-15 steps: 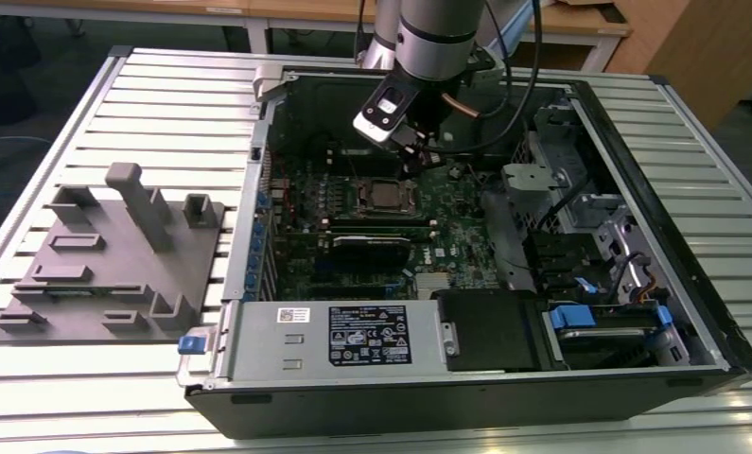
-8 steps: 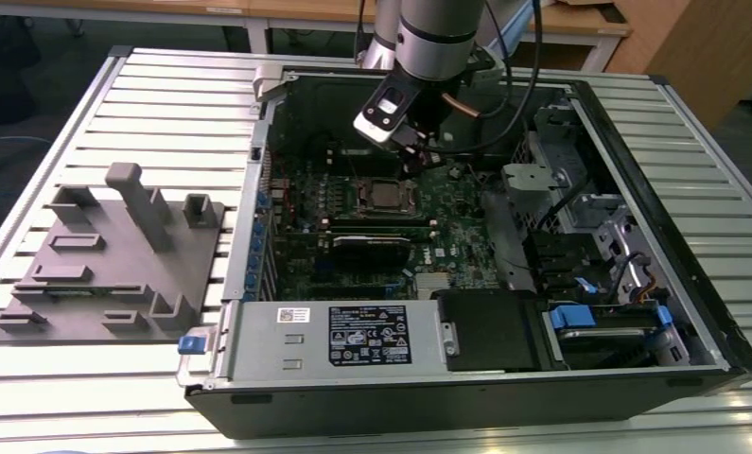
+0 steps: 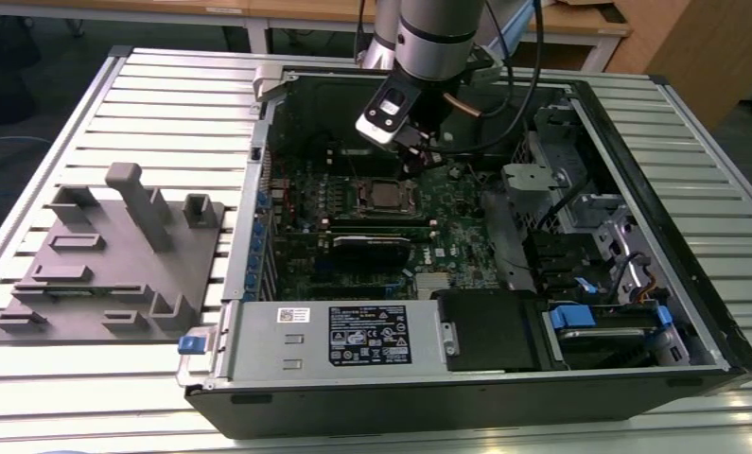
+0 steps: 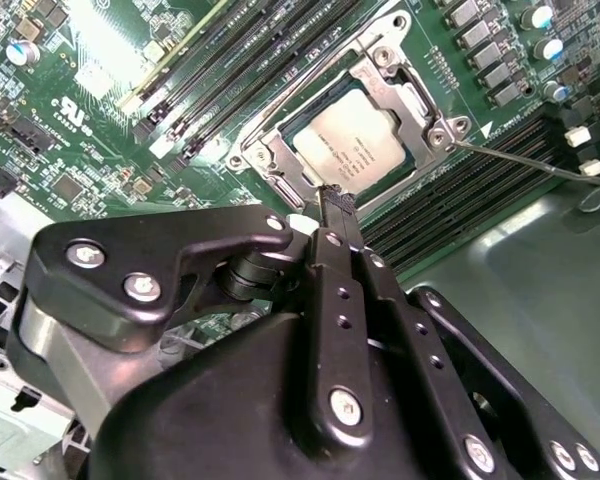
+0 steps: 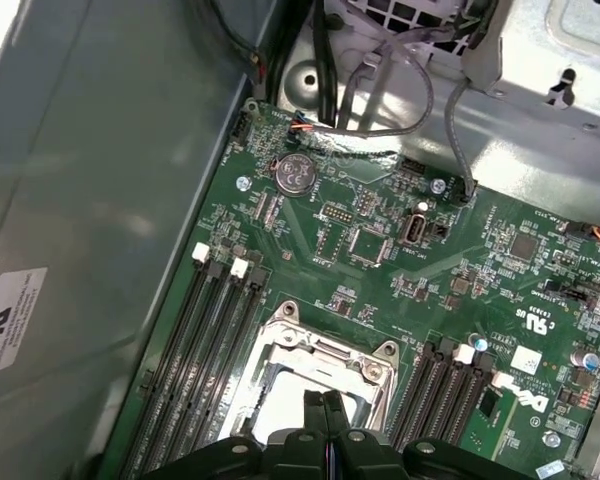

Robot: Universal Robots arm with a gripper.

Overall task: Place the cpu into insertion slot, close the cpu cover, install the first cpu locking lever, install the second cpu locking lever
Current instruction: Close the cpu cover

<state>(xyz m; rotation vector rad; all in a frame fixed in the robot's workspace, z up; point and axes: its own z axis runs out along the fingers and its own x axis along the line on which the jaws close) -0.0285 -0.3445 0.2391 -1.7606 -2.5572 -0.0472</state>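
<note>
The cpu lies flat in the insertion slot on the green motherboard, its silvery top showing through the cut-out of the cpu cover. The cover, a silver frame, lies down over the chip. A thin metal locking lever runs out from one corner of the cover and stands away from the socket. My gripper hangs just over one edge of the socket, its black fingers shut together with nothing between them. In the first wrist view the gripper points at the socket frame. In the exterior view the gripper hovers just above the socket.
The open computer case lies on a slatted table. Memory slots flank the socket. A black expansion card, a power supply and drive bays crowd the case. A grey fixture block sits at the exterior view's left. Cables hang nearby.
</note>
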